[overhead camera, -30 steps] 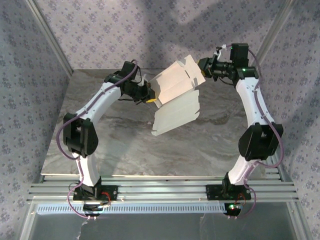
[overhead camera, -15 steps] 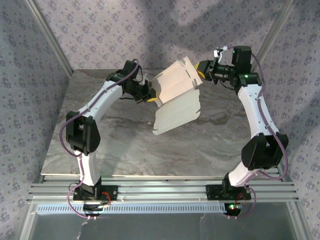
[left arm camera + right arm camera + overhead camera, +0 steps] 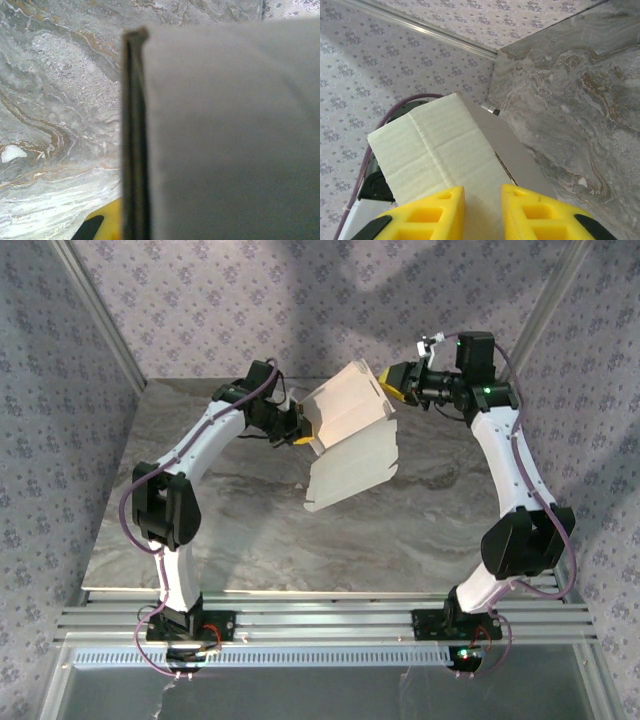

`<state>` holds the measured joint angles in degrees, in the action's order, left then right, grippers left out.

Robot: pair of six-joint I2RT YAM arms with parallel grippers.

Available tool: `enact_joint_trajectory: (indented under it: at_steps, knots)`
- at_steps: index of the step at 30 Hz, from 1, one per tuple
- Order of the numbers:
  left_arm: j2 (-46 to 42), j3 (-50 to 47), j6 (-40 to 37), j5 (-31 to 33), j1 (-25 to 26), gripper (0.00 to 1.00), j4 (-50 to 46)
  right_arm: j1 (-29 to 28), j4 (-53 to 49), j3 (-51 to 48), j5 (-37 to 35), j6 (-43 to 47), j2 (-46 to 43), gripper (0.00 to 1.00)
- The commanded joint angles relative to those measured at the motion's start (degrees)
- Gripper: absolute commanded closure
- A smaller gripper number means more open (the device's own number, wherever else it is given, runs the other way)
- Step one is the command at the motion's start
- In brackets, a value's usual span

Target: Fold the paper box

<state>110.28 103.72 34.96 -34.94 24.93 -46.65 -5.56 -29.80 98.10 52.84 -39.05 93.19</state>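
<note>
Your bench [image 3: 250,540] is a grey marbled slab with brownish veining, and its near edge meets silver aluminium rails [image 3: 320,618]. The paper box [image 3: 350,475] hangs over the bench's middle. Whether its lower panel touches the bench, you can't tell.

Overhead wide — wrists near paper box [image 3: 350,455]

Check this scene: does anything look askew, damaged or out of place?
The white creased thin-cardboard box blank is held up tilted, pinched at its left edge by the left pincer, its lower panel drooping unfolded. The right pincer stands open at the upper right edge. No tear or spill shows.
</note>
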Motion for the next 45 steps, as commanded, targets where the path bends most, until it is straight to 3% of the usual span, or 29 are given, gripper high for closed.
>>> enact_joint_trajectory:
  at_steps: [1,12,34,45]
  knots:
    - [0.6,2.6,-1.6,-1.3,0.7,1.00,-2.4,-1.0,-5.6,3.2,-1.2,6.6,0.7,0.72]
    - [0.4,3.2,-2.8,-1.2,1.5,1.00,-3.8,-2.6,-14.1,7.8,-8.0,16.1,2.1,0.66]
    - [-0.2,4.0,-4.5,0.2,2.5,1.00,-6.5,-6.5,-18.3,7.7,-17.9,26.7,-1.7,0.49]
    - [-0.4,4.5,-5.0,1.4,3.1,1.00,-7.7,-9.8,-20.6,7.7,-26.9,31.8,-3.2,0.44]
